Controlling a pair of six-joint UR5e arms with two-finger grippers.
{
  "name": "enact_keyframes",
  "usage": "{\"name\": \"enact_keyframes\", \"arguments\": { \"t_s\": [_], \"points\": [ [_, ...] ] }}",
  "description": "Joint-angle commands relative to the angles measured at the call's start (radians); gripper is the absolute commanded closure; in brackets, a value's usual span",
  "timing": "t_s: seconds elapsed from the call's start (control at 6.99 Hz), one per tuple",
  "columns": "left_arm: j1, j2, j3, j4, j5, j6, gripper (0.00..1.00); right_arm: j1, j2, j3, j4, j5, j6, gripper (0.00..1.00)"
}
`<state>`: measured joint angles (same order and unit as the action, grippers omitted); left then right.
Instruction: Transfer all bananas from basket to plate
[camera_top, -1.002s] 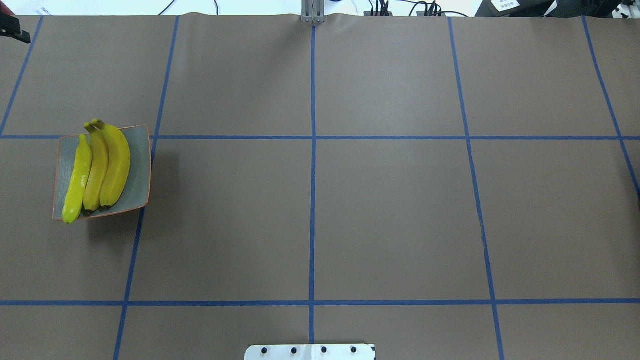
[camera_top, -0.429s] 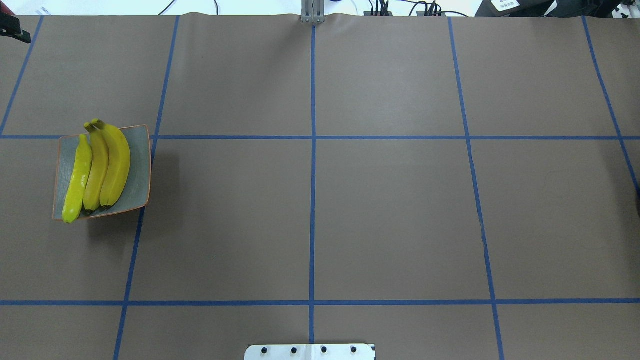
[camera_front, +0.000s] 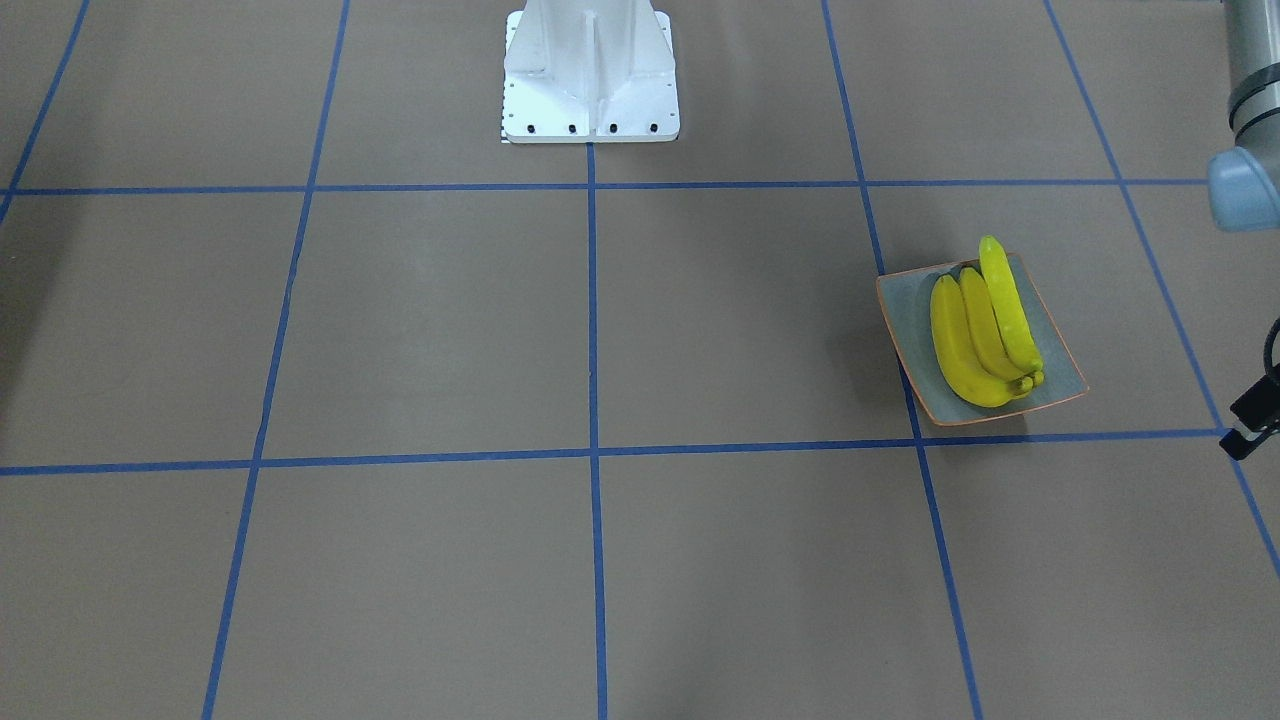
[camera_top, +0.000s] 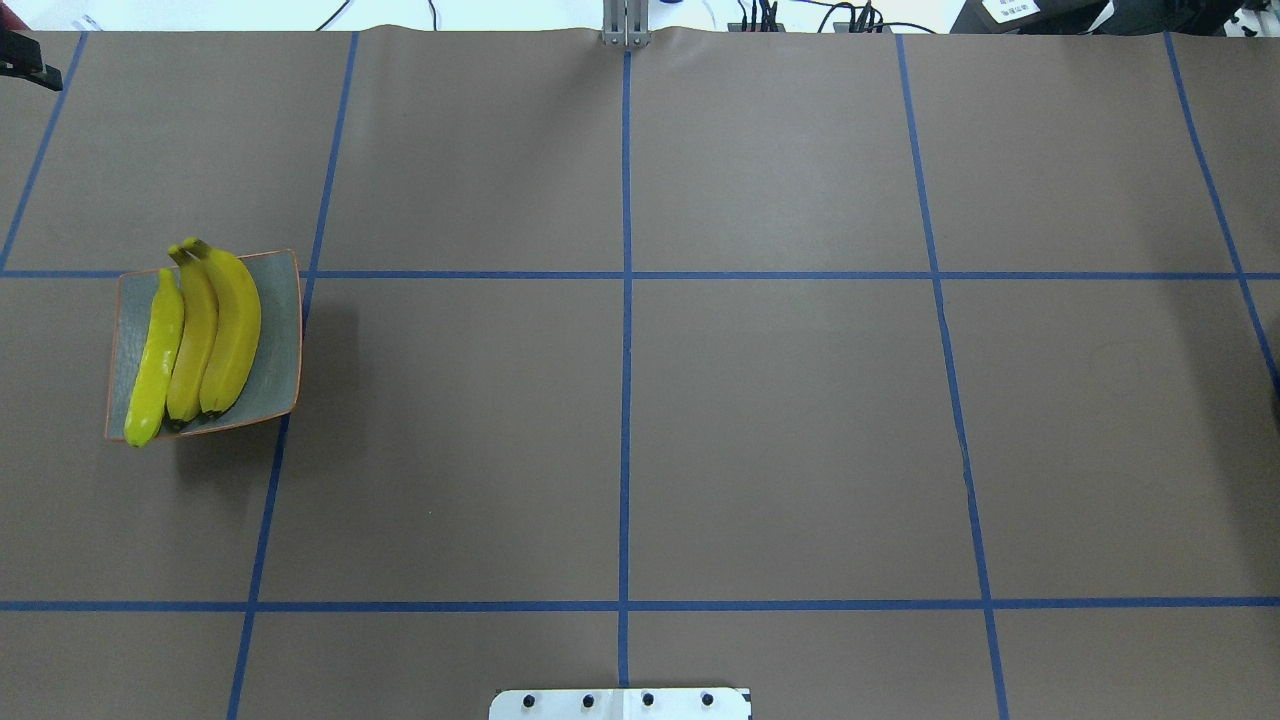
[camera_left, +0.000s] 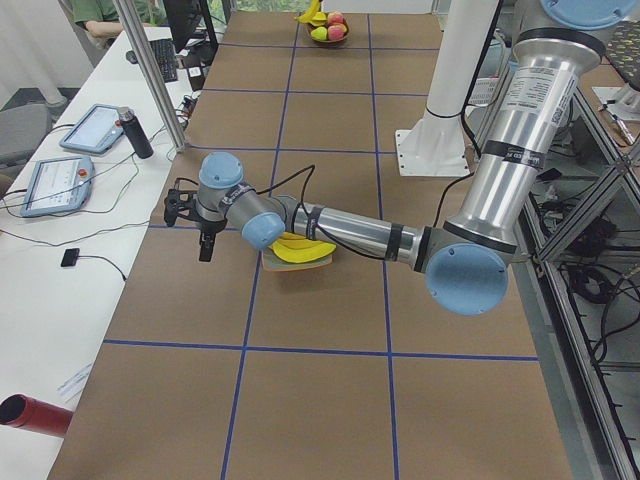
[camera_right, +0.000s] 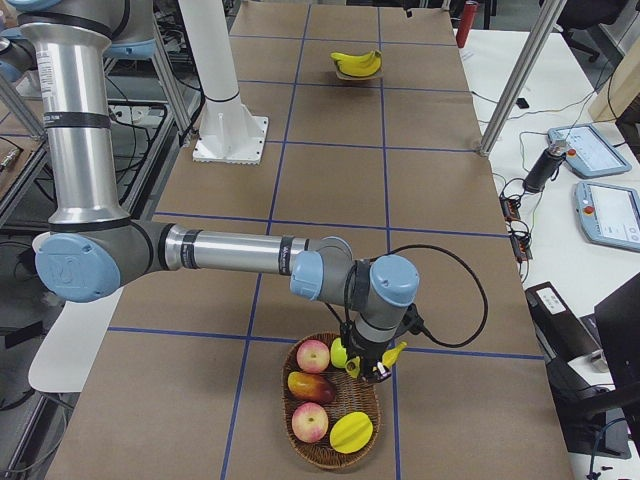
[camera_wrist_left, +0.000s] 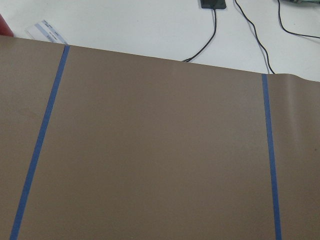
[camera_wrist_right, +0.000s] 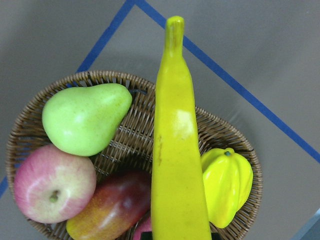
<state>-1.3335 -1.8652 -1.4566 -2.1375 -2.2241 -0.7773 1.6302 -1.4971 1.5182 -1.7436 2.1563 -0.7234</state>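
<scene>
right gripper (camera_right: 372, 370) is grasping a banana (camera_wrist_right: 177, 165) just above the basket (camera_wrist_right: 115, 75); the left gripper (camera_left: 204, 243) is open and empty.

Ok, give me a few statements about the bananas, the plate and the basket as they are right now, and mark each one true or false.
1. Three yellow curved bananas lie on the square grey-blue plate. True.
2. The woven wicker basket is empty. False: it holds a green pear, a pink-red apple and other fruit.
3. A fourth yellow banana shows over the basket in the right wrist view. True.
4. The plate sits on the robot's right half of the brown table. False: it is on the robot's left half.
5. One banana's tip sticks out past the plate's rim. True.
</scene>
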Motion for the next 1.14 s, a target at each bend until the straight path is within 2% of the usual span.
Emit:
{"name": "enact_keyframes", "arguments": {
  "t_s": [0.0, 0.29, 0.72, 1.0],
  "points": [
    [0.013, 0.003, 0.004, -0.004, 0.001, -0.002, 0.0, 0.002, 0.032, 0.023, -0.028, 0.074, 0.048, 1.0],
    [0.016, 0.0, 0.001, -0.005, 0.0, -0.008, 0.0, -0.01, 0.061, 0.089, -0.027, 0.192, 0.28, 1.0],
    [0.043, -0.008, -0.01, -0.01, 0.0, -0.01, 0.0, -0.117, 0.132, 0.119, -0.017, 0.489, 0.642, 1.0],
    [0.172, -0.124, -0.005, -0.035, 0.007, -0.222, 0.0, -0.225, 0.252, 0.119, -0.016, 0.56, 0.848, 1.0]
  ]
}}
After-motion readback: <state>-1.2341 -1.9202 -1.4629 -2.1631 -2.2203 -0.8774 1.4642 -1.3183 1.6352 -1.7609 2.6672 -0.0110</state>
